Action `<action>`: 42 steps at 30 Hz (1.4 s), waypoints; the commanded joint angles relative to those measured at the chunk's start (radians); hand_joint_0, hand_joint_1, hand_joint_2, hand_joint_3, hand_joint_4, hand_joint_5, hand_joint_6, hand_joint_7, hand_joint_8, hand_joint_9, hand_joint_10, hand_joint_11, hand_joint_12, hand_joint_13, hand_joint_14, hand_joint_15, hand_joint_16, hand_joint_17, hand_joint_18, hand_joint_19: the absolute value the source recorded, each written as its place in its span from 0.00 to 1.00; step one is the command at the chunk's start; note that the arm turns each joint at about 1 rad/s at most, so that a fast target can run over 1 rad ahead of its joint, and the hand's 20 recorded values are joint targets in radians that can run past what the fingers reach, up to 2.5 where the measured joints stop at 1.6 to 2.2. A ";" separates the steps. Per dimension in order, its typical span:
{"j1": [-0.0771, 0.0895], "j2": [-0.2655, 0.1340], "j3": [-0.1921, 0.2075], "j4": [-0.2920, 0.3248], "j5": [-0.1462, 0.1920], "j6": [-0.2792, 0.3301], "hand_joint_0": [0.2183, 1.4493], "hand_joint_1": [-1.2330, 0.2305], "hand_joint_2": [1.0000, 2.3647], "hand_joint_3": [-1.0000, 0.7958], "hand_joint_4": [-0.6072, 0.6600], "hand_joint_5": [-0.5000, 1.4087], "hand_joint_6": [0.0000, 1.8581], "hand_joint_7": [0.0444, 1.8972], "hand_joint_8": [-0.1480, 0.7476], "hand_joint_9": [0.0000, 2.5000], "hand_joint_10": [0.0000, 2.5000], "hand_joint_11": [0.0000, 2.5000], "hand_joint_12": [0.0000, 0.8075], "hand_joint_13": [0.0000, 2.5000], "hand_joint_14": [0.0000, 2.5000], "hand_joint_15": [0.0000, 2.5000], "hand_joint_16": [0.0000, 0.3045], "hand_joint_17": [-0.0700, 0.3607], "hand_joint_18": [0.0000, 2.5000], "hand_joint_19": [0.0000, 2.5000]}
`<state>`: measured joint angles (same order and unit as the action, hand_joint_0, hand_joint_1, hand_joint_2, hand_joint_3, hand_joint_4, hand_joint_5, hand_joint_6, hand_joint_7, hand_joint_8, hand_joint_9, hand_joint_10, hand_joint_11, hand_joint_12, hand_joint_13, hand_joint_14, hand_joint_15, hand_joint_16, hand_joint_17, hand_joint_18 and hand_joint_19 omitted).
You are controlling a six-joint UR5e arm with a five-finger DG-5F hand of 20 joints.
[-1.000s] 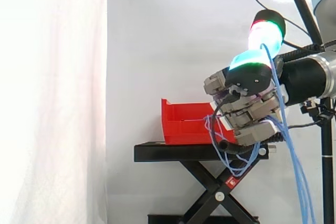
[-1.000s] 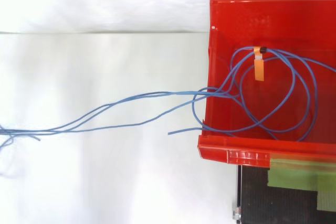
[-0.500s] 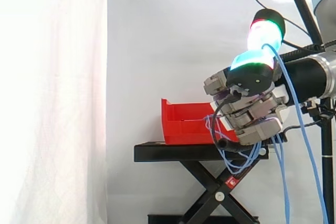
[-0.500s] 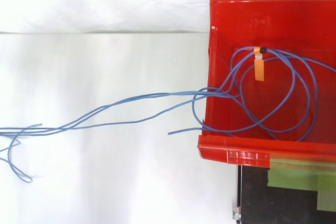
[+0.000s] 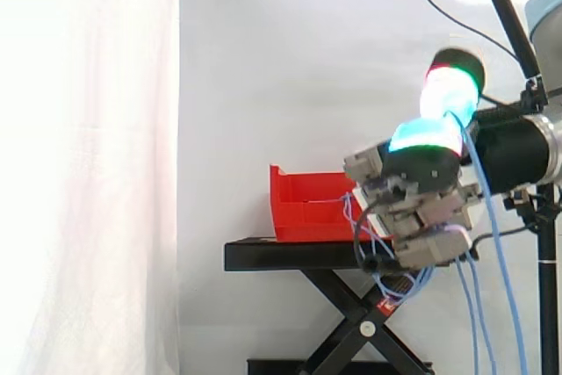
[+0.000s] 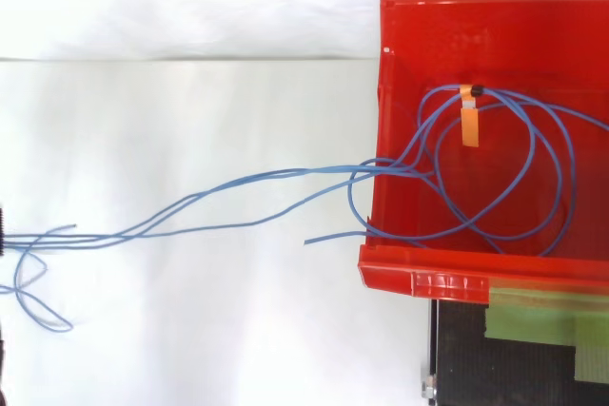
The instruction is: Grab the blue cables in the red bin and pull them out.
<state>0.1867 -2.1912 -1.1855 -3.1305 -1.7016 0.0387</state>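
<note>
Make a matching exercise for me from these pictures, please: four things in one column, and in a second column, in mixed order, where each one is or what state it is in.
Column one
1. red bin
2. orange tag
3. blue cables
4. hand

Column two
A. curled round the cables
B. stands on the black stand
C. run out over the bin's rim
D. sits on a cable loop inside the bin

Pairs: 1-B, 2-D, 3-C, 4-A
</note>
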 commanded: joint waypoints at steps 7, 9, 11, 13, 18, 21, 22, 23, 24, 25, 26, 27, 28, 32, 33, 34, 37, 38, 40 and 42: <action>0.000 -0.001 -0.095 0.257 0.022 -0.049 0.60 0.24 0.00 0.00 0.49 0.58 0.58 0.21 0.38 0.40 0.63 0.51 0.35 0.46 0.63 0.49 0.13 0.36 0.40 0.45; 0.000 -0.001 -0.095 0.262 0.020 -0.049 0.60 0.24 0.00 0.00 0.50 0.58 0.58 0.21 0.37 0.40 0.63 0.51 0.35 0.46 0.63 0.48 0.13 0.36 0.40 0.45; 0.000 0.001 -0.095 0.265 0.020 -0.049 0.60 0.24 0.00 0.00 0.49 0.58 0.58 0.21 0.37 0.40 0.63 0.51 0.35 0.46 0.63 0.49 0.13 0.36 0.40 0.45; 0.000 0.001 -0.097 0.268 0.020 -0.049 0.60 0.24 0.00 0.00 0.49 0.58 0.58 0.21 0.37 0.40 0.64 0.51 0.35 0.46 0.62 0.49 0.12 0.36 0.39 0.45; 0.000 0.001 -0.097 0.299 0.017 -0.052 0.61 0.24 0.00 0.00 0.50 0.58 0.61 0.20 0.37 0.40 0.67 0.51 0.35 0.46 0.62 0.49 0.13 0.36 0.40 0.44; 0.000 0.001 -0.095 0.313 0.017 -0.055 0.61 0.24 0.00 0.00 0.50 0.58 0.62 0.20 0.38 0.39 0.69 0.52 0.35 0.46 0.62 0.50 0.12 0.36 0.39 0.45; 0.000 0.001 -0.097 0.314 0.019 -0.055 0.61 0.24 0.00 0.00 0.50 0.57 0.62 0.20 0.38 0.39 0.69 0.52 0.35 0.46 0.62 0.49 0.13 0.36 0.40 0.45; 0.000 0.001 -0.095 0.314 0.020 -0.055 0.61 0.24 0.00 0.00 0.50 0.57 0.63 0.20 0.38 0.39 0.71 0.52 0.35 0.46 0.62 0.49 0.13 0.36 0.40 0.45; 0.000 0.001 -0.095 0.314 0.020 -0.055 0.61 0.24 0.00 0.00 0.50 0.57 0.63 0.20 0.38 0.38 0.71 0.53 0.35 0.46 0.62 0.49 0.13 0.36 0.39 0.45; 0.000 0.001 -0.095 0.314 0.020 -0.055 0.61 0.24 0.00 0.00 0.50 0.57 0.63 0.20 0.39 0.38 0.72 0.52 0.35 0.46 0.62 0.49 0.13 0.36 0.40 0.45; 0.000 0.001 -0.095 0.316 0.019 -0.055 0.62 0.24 0.00 0.00 0.51 0.57 0.63 0.20 0.39 0.38 0.74 0.52 0.35 0.46 0.62 0.50 0.13 0.36 0.39 0.45; 0.000 0.001 -0.095 0.316 0.017 -0.055 0.62 0.24 0.00 0.00 0.51 0.57 0.64 0.20 0.39 0.37 0.75 0.52 0.35 0.46 0.62 0.49 0.13 0.36 0.40 0.44; 0.000 0.001 -0.097 0.316 0.017 -0.055 0.62 0.24 0.00 0.00 0.51 0.57 0.64 0.20 0.39 0.37 0.76 0.52 0.35 0.46 0.62 0.50 0.13 0.36 0.39 0.44; 0.000 0.001 -0.097 0.316 0.017 -0.055 0.62 0.24 0.00 0.00 0.51 0.57 0.65 0.19 0.40 0.37 0.75 0.51 0.34 0.46 0.60 0.51 0.13 0.37 0.39 0.43; 0.000 0.001 -0.097 0.316 0.017 -0.055 0.62 0.24 0.00 0.00 0.50 0.57 0.66 0.19 0.39 0.37 0.75 0.50 0.34 0.46 0.59 0.50 0.13 0.37 0.39 0.43; 0.000 0.001 -0.095 0.314 0.017 -0.055 0.62 0.24 0.00 0.00 0.49 0.57 0.65 0.19 0.39 0.38 0.72 0.50 0.34 0.47 0.58 0.49 0.13 0.37 0.38 0.43; 0.000 0.001 -0.095 0.314 0.017 -0.055 0.62 0.23 0.00 0.00 0.49 0.58 0.64 0.20 0.38 0.39 0.68 0.52 0.34 0.47 0.55 0.50 0.13 0.37 0.38 0.43; 0.000 0.001 -0.095 0.314 0.019 -0.055 0.62 0.23 0.00 0.00 0.49 0.58 0.64 0.20 0.39 0.39 0.68 0.51 0.33 0.48 0.54 0.51 0.13 0.37 0.38 0.44; 0.000 0.001 -0.097 0.314 0.020 -0.055 0.62 0.23 0.00 0.00 0.49 0.58 0.64 0.20 0.38 0.39 0.67 0.52 0.34 0.48 0.53 0.51 0.13 0.37 0.38 0.44; 0.000 0.001 -0.095 0.316 0.020 -0.055 0.62 0.23 0.00 0.00 0.49 0.58 0.64 0.20 0.39 0.39 0.65 0.54 0.34 0.48 0.52 0.52 0.13 0.37 0.38 0.44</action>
<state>0.1872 -2.1905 -1.2818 -2.8159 -1.6827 -0.0161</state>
